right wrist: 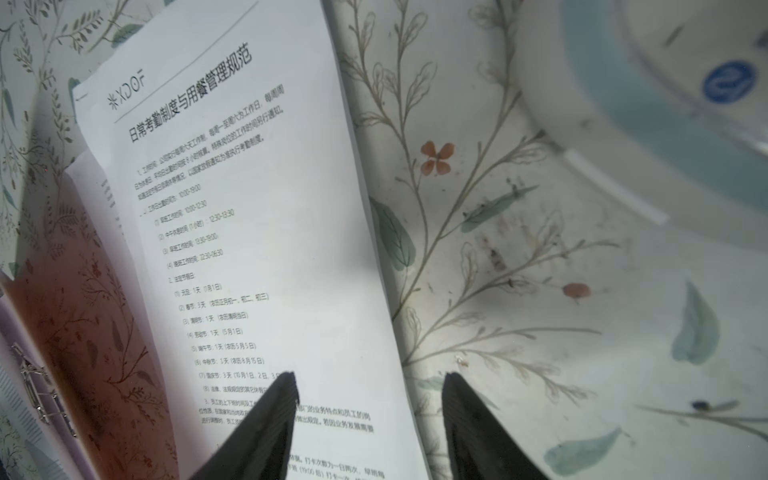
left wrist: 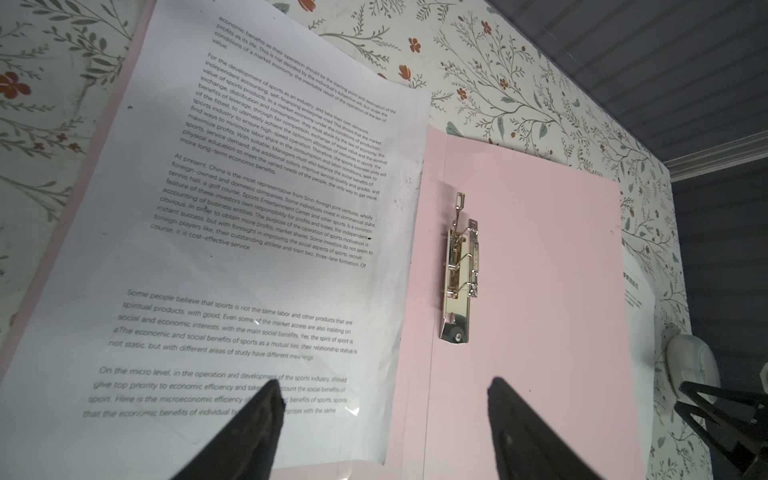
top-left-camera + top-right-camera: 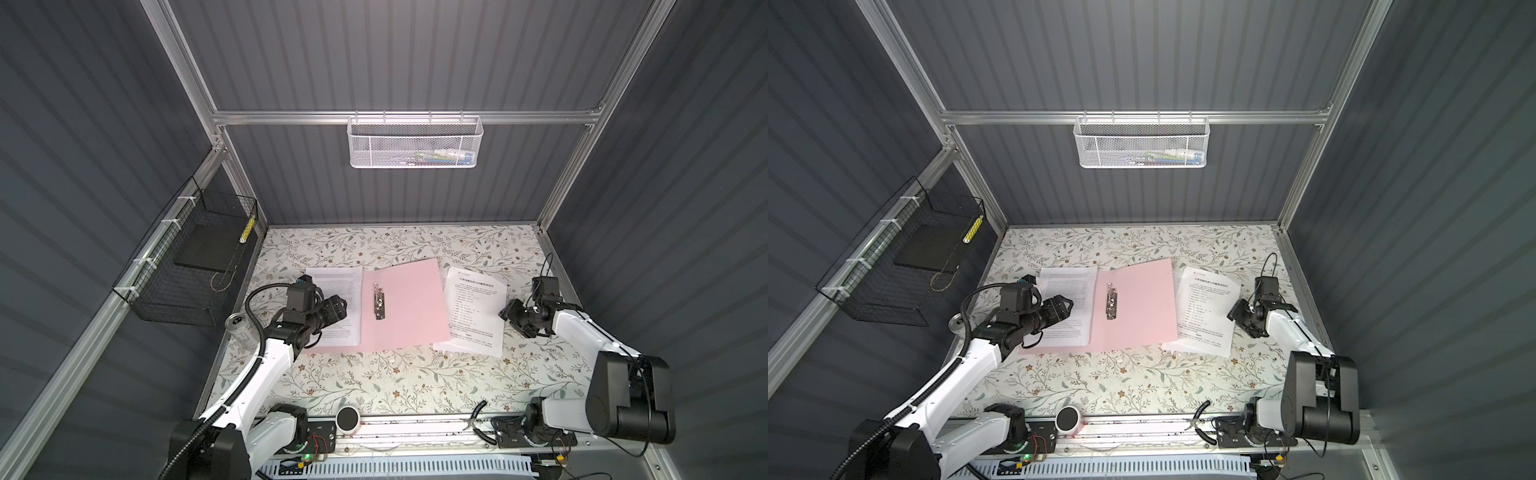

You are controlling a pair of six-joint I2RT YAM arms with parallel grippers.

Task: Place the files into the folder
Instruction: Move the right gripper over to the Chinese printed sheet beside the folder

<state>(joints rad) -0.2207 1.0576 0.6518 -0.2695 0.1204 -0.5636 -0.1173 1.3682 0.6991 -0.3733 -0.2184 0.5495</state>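
The pink folder (image 3: 407, 307) (image 3: 1142, 307) lies open in the middle of the table, its silver clip (image 3: 379, 303) (image 2: 459, 274) along the spine. One of the files, a white sheet (image 3: 336, 282) (image 2: 249, 249) of English text, rests on the left cover. More files (image 3: 473, 311) (image 1: 249, 249), with Chinese text, lie on the table right of the folder. My left gripper (image 3: 338, 307) (image 2: 384, 388) hovers open over the left sheet's inner edge, holding nothing. My right gripper (image 3: 505, 311) (image 1: 370, 378) is open, its fingers either side of the right sheets' outer edge.
A black wire basket (image 3: 187, 266) with a dark slab (image 3: 205, 249) hangs on the left wall, and a white mesh basket (image 3: 415, 141) on the back wall. A can (image 3: 237, 320) stands at the table's left edge. A round puck (image 3: 348, 419) and pliers (image 3: 478, 419) lie on the front rail.
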